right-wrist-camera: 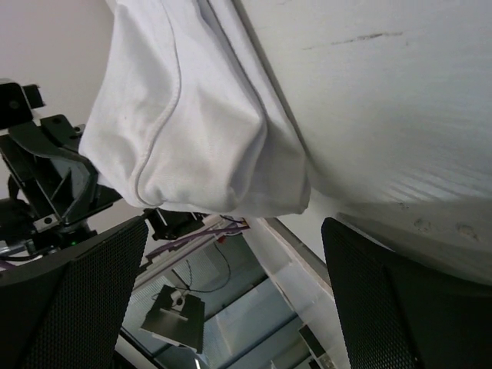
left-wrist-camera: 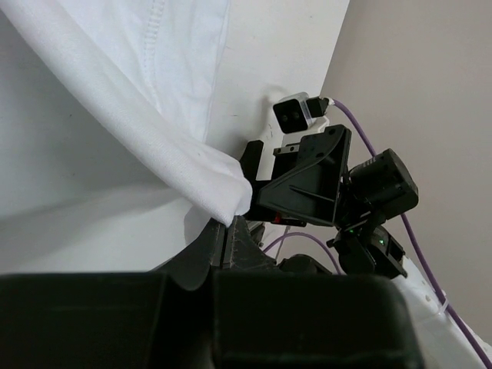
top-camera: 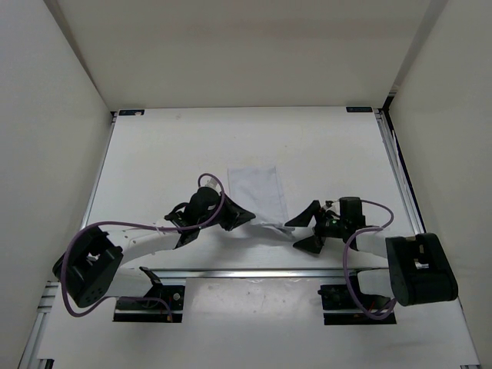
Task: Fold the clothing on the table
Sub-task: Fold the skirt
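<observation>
The fold is at its start. The left tool (top-camera: pixel 244 217) is clamped together on a bunched near corner of the white garment (top-camera: pixel 257 188) and holds that corner lifted off the tabletop (top-camera: pixel 169 154). The rest of the garment lies flat around the middle of the tabletop, reaching toward the far edge.

The right tool (top-camera: pixel 304 229) stands with its fingers (right-wrist-camera: pixel 77 307) wide apart just beside the other end of the raised near hem. In its wrist view the cloth hangs above the gap, but it is hard to tell whether it touches either finger.

Next, the right tool probably has to close on its end of the hem, so that both tools can carry the near edge together over the flat part toward the far edge.

There is bare tabletop beyond the garment and on both sides, and the side walls are well apart. The tight spots are the front rail (top-camera: pixel 254 271) close under the tools and the short gap between the tools themselves.
</observation>
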`<state>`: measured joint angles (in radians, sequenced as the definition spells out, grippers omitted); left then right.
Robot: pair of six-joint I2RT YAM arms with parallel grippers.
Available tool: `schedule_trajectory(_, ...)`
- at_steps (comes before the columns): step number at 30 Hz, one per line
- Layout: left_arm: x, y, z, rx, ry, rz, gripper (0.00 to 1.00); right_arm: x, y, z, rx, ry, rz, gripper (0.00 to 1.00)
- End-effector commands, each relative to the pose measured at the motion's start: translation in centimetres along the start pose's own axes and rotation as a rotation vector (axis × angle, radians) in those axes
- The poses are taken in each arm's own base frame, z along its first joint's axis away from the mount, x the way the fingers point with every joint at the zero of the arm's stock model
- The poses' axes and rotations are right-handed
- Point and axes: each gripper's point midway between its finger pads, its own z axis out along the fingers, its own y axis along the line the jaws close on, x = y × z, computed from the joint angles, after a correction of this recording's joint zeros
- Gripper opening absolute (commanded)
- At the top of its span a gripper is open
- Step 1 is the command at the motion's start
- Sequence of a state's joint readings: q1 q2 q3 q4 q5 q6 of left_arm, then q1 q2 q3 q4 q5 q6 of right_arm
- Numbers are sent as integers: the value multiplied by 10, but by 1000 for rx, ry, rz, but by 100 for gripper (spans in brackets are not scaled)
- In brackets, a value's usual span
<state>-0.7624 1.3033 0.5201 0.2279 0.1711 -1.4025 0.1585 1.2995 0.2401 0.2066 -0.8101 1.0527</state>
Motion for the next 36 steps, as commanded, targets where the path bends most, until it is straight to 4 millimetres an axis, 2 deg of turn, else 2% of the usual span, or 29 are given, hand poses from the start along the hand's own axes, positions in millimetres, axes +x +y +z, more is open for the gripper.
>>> schedule_trajectory(1,-3,-17,-4,59,-24,3,0,6,-37,2,107,-21,230,99)
schedule_trajectory(8,-2,-12,-7,48,-23,-7,0,-15,-35,10,141,-59,272,94)
schedule_trajectory(12,-2,-12,-9,52,-20,-9,0,-18,-28,14,124,-39,278,84)
schedule_trajectory(15,-4,-12,-9,56,-23,-15,0,-13,-29,15,115,-24,287,61)
schedule_trajectory(16,-4,-9,-9,51,-27,-17,0,-13,-24,15,103,-19,275,49)
schedule_trajectory(19,-4,-11,-10,57,-28,-23,0,-6,-25,13,97,-9,269,25)
schedule_trajectory(21,-1,-8,-10,52,-20,-20,0,-1,-25,11,87,-7,253,11)
schedule_trajectory(23,-2,-4,-10,45,-25,-24,0,0,-23,10,78,-9,245,4)
schedule_trajectory(26,0,-3,-12,48,-18,-17,0,0,-22,7,71,-18,194,0)
schedule_trajectory(31,5,13,-20,11,3,-10,0,-8,-19,-4,90,-43,100,0)
schedule_trajectory(33,3,17,-24,2,0,-3,0,-10,-19,-9,103,-56,-19,0)
schedule_trajectory(36,4,34,-35,-35,5,-1,0,-14,-12,-17,121,-82,-158,0)
